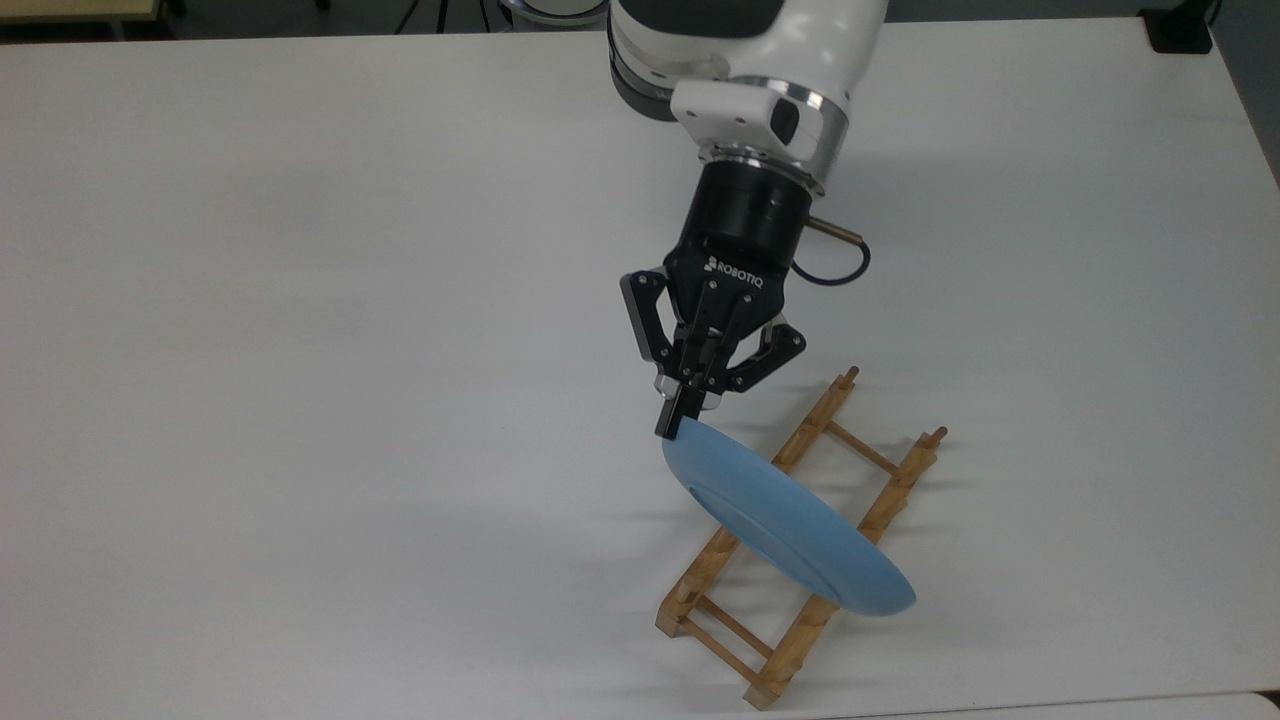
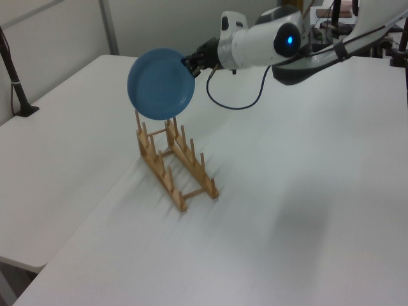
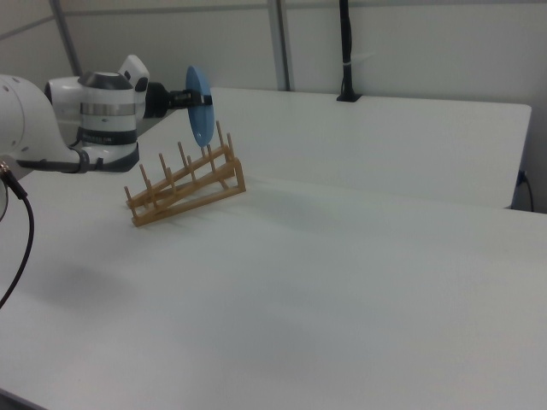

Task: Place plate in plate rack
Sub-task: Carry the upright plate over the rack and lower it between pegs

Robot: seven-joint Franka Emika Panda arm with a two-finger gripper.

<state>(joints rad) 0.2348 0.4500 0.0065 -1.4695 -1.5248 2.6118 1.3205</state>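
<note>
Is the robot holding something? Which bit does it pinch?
Yes. The gripper holds the blue plate by its rim, jaws shut on the edge, with the plate up in the air over the wooden rack.

Bright, even overhead light, no harsh glare on the wide white matte table. Soft grey shadows stretched toward the top view's left from the small light-brown wooden ladder-shaped rack. Sharp focus near the rack, slightly grainy elsewhere.

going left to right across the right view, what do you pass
robot arm → pincer → plate → black post at the table's far edge. The plate rack spans below the arm and plate, and its slots are clear.
</note>
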